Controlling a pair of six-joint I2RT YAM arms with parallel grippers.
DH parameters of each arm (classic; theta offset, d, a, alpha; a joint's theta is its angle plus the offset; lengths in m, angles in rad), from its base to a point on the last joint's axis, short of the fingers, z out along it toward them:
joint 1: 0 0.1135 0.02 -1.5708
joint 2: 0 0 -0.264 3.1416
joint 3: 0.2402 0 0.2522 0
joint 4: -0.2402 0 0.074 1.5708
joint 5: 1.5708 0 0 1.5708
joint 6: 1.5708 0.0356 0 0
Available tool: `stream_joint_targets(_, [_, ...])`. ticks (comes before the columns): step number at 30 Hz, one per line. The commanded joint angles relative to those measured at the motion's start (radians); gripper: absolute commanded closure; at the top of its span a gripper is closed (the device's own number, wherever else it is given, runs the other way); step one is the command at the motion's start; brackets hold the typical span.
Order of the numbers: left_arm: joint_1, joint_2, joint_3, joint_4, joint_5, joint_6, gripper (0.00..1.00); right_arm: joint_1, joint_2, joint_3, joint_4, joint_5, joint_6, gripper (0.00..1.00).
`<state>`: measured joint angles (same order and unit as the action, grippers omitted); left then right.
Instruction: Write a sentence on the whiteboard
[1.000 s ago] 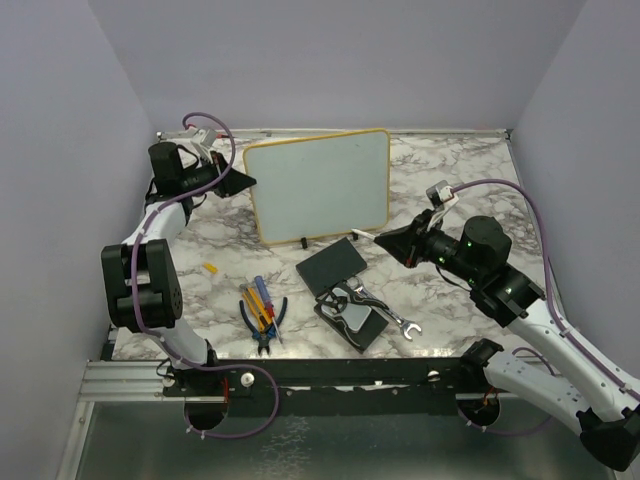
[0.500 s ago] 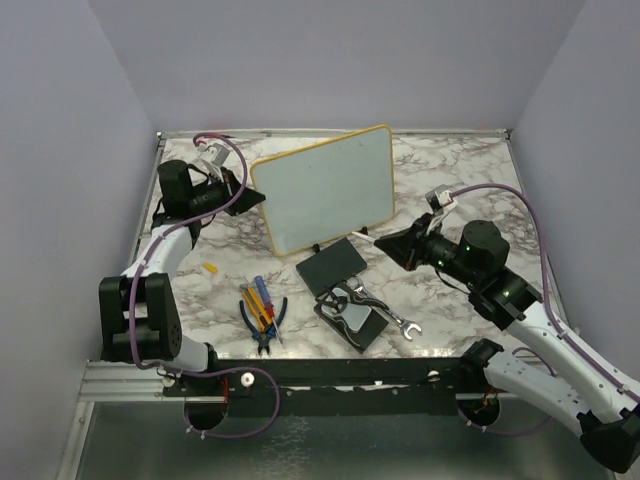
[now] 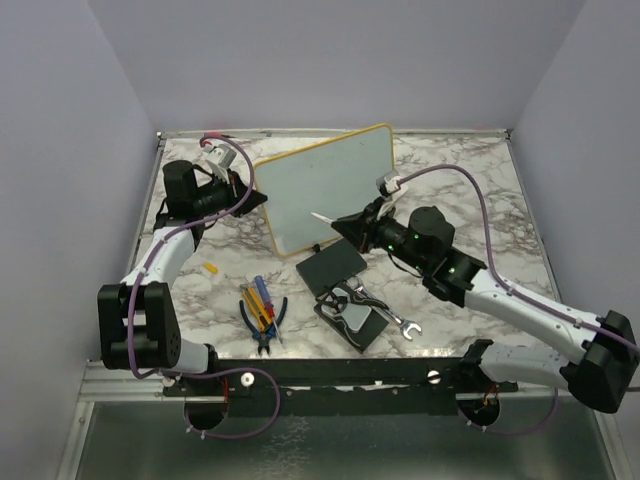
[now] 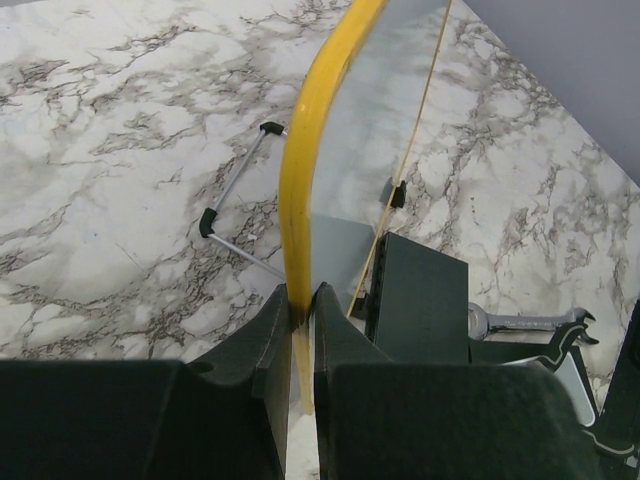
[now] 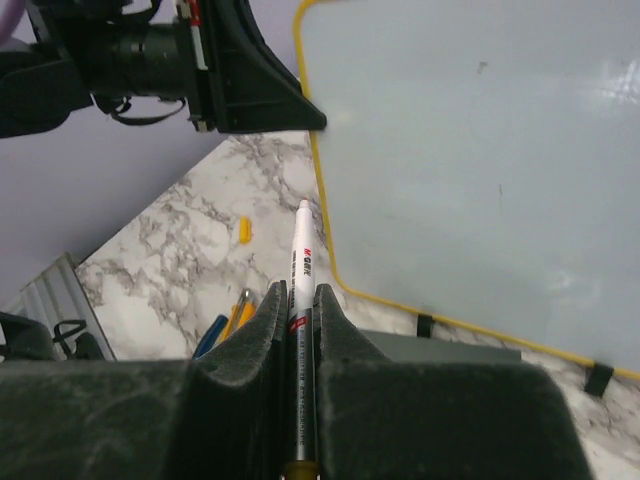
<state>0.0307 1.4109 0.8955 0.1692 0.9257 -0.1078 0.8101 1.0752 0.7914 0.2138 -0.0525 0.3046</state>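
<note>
The whiteboard (image 3: 330,185), glossy white with a thin yellow frame, stands on the marble table, turned at an angle. Its face is blank; the sentence is not in view. My left gripper (image 3: 262,198) is shut on the board's left edge; the left wrist view shows the yellow frame (image 4: 298,190) pinched in the left gripper (image 4: 302,300). My right gripper (image 3: 345,222) is shut on a white marker (image 3: 322,216) whose tip points at the board's lower left part, apart from it. In the right wrist view the marker (image 5: 301,250) sticks out of the right gripper (image 5: 301,300) before the board (image 5: 480,150).
A flat black pad (image 3: 330,267) lies just in front of the board. Near it are a dark case (image 3: 352,320) with a wrench (image 3: 392,318). Pliers and screwdrivers (image 3: 262,310) lie at the front left, a small yellow cap (image 3: 210,267) beyond them. Walls enclose the table.
The left gripper has pulled the board's left edge toward the front, turning the board. The right arm has swung left and toward the board with the marker.
</note>
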Motion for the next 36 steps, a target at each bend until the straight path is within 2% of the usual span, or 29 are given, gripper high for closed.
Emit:
stream_joint_targets(1, [-0.021,0.012,0.009,-0.105,-0.040,0.055,1.00,0.040,0.117,0.113,0.162,0.115,-0.079,0.99])
stream_joint_targets(12, [-0.028,0.014,0.020,-0.123,-0.050,0.069,1.00,0.058,0.359,0.295,0.203,0.132,-0.145,0.99])
stream_joint_targets(36, [-0.028,0.023,0.034,-0.143,-0.050,0.082,1.00,0.078,0.583,0.477,0.186,0.090,-0.196,0.99])
